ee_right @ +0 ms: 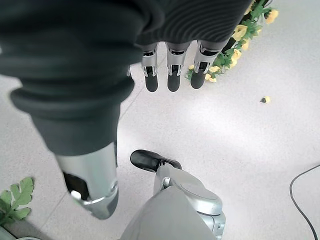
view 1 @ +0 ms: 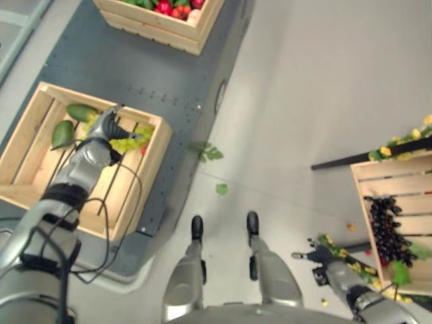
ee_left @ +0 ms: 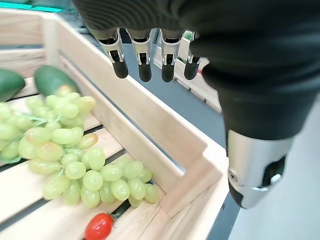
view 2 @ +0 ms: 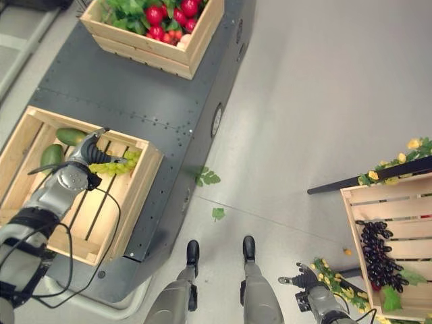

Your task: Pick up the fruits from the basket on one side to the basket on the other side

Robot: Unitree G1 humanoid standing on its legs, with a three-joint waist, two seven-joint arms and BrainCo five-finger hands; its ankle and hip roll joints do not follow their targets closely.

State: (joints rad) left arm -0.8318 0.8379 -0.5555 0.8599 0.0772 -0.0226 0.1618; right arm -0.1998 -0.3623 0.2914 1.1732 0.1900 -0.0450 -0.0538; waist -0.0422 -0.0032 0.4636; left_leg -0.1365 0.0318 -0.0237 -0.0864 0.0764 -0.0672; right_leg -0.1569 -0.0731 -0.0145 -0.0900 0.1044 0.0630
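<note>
My left hand (view 1: 101,128) hovers open over the left wooden crate (view 1: 145,175), its straight fingers (ee_left: 143,57) above the crate's far wall. A bunch of green grapes (ee_left: 75,155) lies on the slats just below and beside the hand (view 2: 84,158), untouched. Two green fruits (view 1: 81,111) and a small red tomato (ee_left: 98,226) lie in the same crate. My right hand (view 1: 318,255) hangs open low over the floor, fingers (ee_right: 172,70) straight, left of the right crate (view 1: 391,167). Dark grapes (view 1: 388,229) lie in that crate.
The left crate stands on a dark metal platform (view 1: 169,81). A second crate (view 1: 169,30) with red produce and greens sits at its far end. Loose green leaves (view 1: 209,152) lie on the grey floor. Yellow flowers (view 1: 405,138) and a black bar (view 1: 364,158) border the right crate.
</note>
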